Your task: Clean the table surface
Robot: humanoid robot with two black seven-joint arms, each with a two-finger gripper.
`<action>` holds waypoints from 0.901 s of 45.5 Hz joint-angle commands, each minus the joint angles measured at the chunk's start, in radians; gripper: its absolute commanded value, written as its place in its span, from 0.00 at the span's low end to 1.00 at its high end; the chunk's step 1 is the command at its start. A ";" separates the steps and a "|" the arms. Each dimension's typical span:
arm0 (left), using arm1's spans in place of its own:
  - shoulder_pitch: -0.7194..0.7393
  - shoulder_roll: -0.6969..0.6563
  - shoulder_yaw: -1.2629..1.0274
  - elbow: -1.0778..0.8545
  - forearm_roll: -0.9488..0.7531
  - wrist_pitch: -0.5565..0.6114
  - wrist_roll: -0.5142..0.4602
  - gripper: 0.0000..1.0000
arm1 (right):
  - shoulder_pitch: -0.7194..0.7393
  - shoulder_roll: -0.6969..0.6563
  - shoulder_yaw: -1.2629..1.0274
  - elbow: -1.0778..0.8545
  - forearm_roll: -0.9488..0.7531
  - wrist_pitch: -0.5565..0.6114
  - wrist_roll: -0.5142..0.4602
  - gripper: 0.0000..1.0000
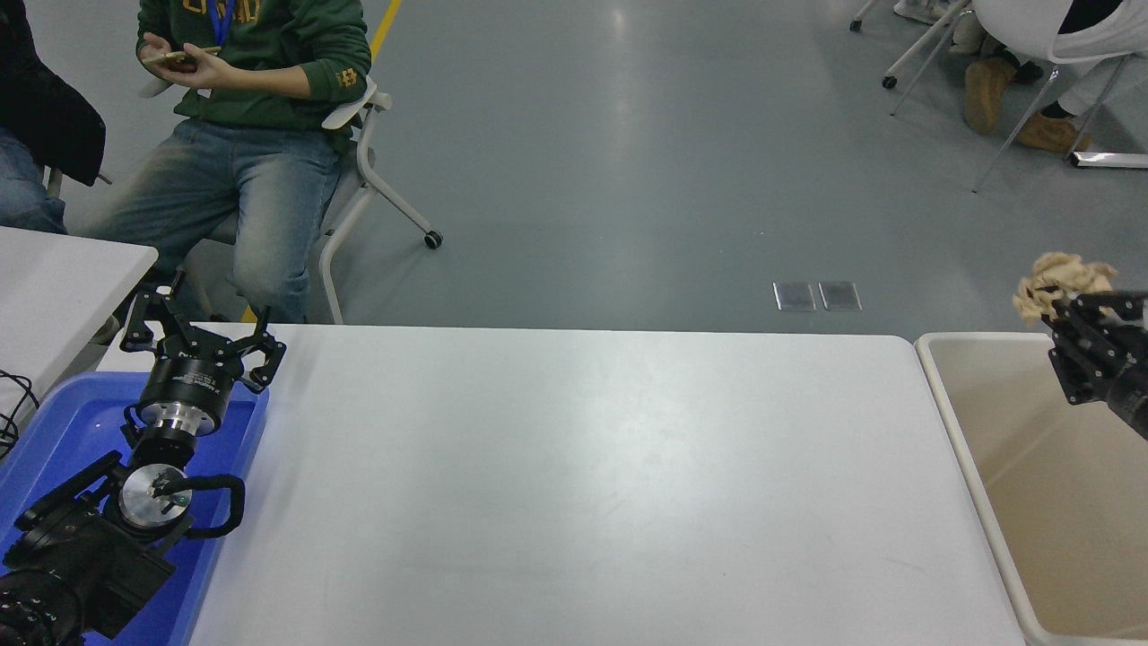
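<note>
The table surface (574, 484) is a wide matte white top filling the middle of the head view, with nothing lying on it. At the right edge my right gripper (1063, 305) is shut on a crumpled brown paper ball (1058, 276), held in the air above the far end of a beige bin (1040, 467) that stands beside the table's right side. My left gripper (199, 334) is parked at the lower left over a blue tray, its fingers spread open and holding nothing.
A blue plastic tray (54, 431) sits at the table's left edge under the left arm. A smaller white table (54, 287) shows at the far left. A seated person (251, 135) holds a phone at the top left; chairs stand at the top right.
</note>
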 commanded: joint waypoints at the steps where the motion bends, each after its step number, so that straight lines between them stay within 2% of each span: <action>1: 0.001 0.000 0.000 0.000 0.001 0.000 0.000 1.00 | -0.008 0.068 -0.019 -0.220 0.055 -0.001 -0.005 0.00; 15: 0.001 0.000 0.000 0.000 0.000 0.000 0.000 1.00 | 0.018 0.188 -0.082 -0.455 0.055 -0.005 -0.010 0.00; 28: 0.001 0.000 0.000 0.000 0.000 0.000 0.000 1.00 | 0.118 0.358 -0.227 -0.745 0.055 -0.037 -0.035 0.00; 41: 0.001 0.000 0.000 0.000 0.001 0.000 0.000 1.00 | 0.122 0.416 -0.267 -0.745 0.055 -0.247 -0.134 0.00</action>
